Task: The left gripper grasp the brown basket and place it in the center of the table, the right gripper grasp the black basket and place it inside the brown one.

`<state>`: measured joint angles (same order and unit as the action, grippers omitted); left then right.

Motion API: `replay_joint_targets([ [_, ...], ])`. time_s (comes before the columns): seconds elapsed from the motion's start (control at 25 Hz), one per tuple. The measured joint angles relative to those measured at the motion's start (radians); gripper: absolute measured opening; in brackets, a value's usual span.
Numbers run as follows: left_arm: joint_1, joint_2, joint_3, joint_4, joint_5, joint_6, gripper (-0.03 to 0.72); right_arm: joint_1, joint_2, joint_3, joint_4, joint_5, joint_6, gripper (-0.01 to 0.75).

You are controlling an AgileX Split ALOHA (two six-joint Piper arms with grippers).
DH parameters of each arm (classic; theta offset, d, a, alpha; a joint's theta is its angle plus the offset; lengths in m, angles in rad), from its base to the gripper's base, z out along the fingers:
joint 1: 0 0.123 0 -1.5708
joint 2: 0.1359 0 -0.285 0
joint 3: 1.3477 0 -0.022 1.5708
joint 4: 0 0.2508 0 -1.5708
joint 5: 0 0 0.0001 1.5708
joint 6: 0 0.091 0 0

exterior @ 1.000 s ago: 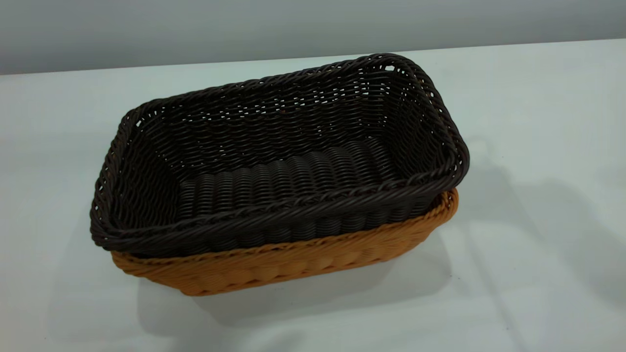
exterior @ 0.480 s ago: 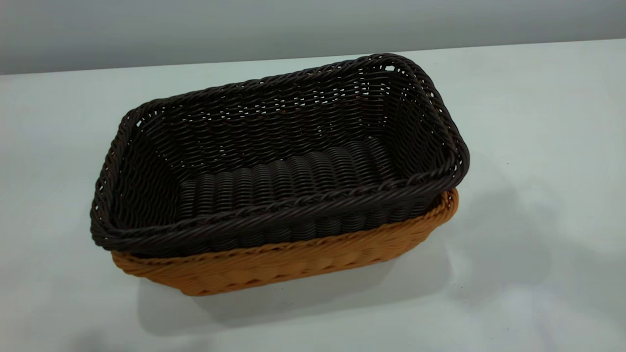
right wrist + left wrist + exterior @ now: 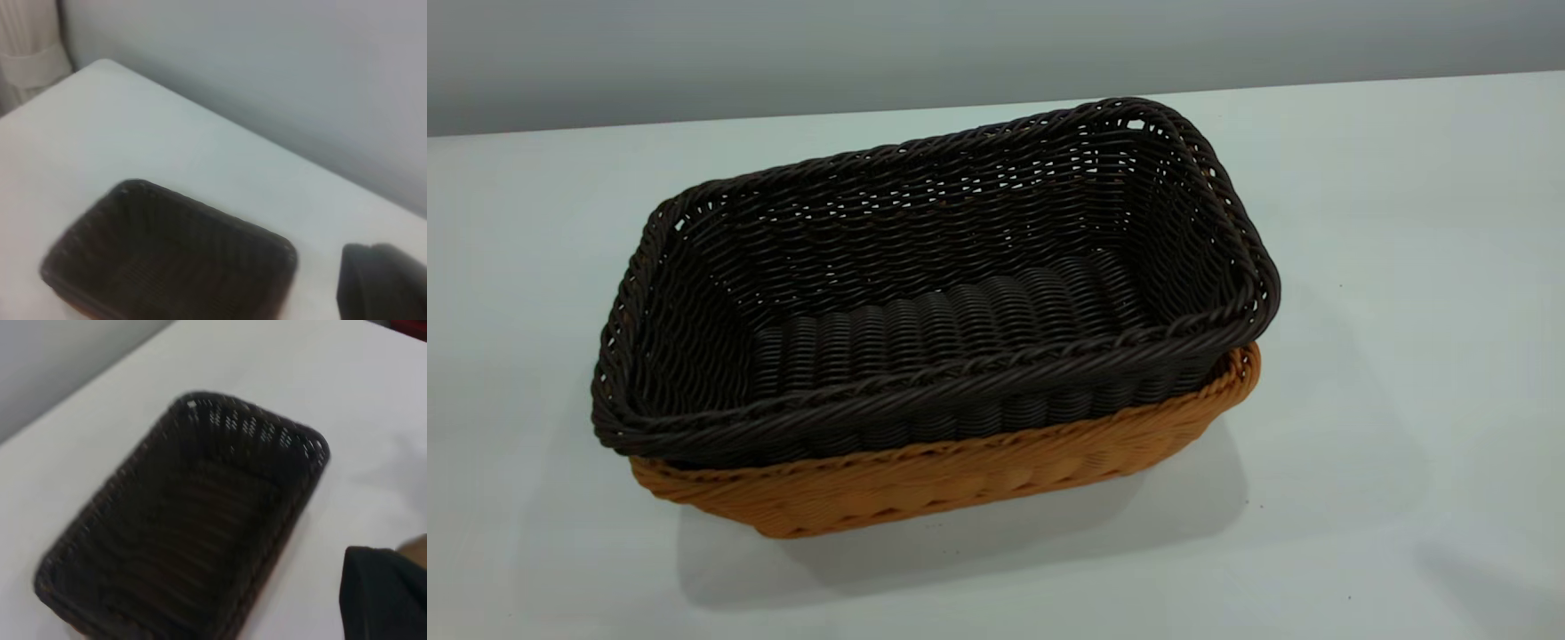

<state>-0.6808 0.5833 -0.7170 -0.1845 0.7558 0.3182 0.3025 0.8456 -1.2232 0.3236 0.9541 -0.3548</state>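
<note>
Now you see the black basket point(image 3: 934, 284) nested inside the brown basket point(image 3: 960, 476) on the table point(image 3: 1405, 222); neither gripper's fingers show, so their state cannot be told.

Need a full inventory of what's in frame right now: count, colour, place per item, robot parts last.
black basket: 1, very dark brown-black wicker, nested inside the brown basket, its rim sitting above the brown rim, nothing in it.
brown basket: 1, orange-tan wicker, on the table near the middle of the exterior view, holding the black basket.
table: 1, glossy white, under both baskets.
wall: 1, plain grey, behind the table's far edge.
left gripper: 1, black, only a dark part shows at the edge of the left wrist view, away from the baskets.
right gripper: 1, black, only a dark part shows at the edge of the right wrist view, away from the baskets.
</note>
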Motion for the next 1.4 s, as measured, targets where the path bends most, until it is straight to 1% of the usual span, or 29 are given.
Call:
replay_joint_targets([
  [0.08, 0.0, -0.028, 0.029, -0.002, 0.006, -0.03, -0.001, -0.001, -0.101, 0.097, -0.03, -0.01, -0.001, 0.002],
  [0.2, 0.0, -0.066, 0.055, 0.001, 0.054, -0.065, -0.001, -0.001, -0.26, 0.242, -0.048, -0.01, -0.001, 0.002],
  [0.4, 0.0, -0.121, 0.112, 0.008, 0.119, -0.066, -0.001, -0.002, -0.509, 0.46, -0.049, 0.014, 0.022, 0.002],
  [0.48, 0.0, -0.139, 0.144, -0.013, 0.131, -0.066, -0.001, -0.002, -0.585, 0.535, -0.05, 0.038, 0.064, 0.002],
  [0.68, 0.0, -0.188, 0.207, -0.017, 0.141, -0.066, -0.001, -0.002, -0.719, 0.69, -0.096, 0.045, 0.139, 0.002],
  [0.76, 0.0, -0.202, 0.221, -0.017, 0.174, -0.066, -0.001, -0.002, -0.748, 0.717, -0.118, 0.082, 0.166, 0.002],
  [0.96, 0.0, -0.243, 0.224, -0.013, 0.177, -0.097, -0.001, -0.002, -0.791, 0.72, -0.15, 0.146, 0.171, 0.002],
  [1.04, 0.0, -0.258, 0.239, -0.014, 0.179, -0.112, -0.001, -0.002, -0.794, 0.72, -0.151, 0.139, 0.171, 0.002],
  [1.16, 0.0, -0.279, 0.251, -0.015, 0.212, -0.122, -0.001, -0.002, -0.794, 0.72, -0.155, 0.139, 0.171, 0.002],
  [1.24, 0.0, -0.298, 0.25, -0.018, 0.196, -0.122, -0.001, -0.002, -0.794, 0.72, -0.152, 0.139, 0.171, 0.002],
  [1.4, 0.0, -0.34, 0.243, -0.035, 0.242, -0.162, -0.001, -0.002, -0.794, 0.72, -0.151, 0.139, 0.17, 0.002],
])
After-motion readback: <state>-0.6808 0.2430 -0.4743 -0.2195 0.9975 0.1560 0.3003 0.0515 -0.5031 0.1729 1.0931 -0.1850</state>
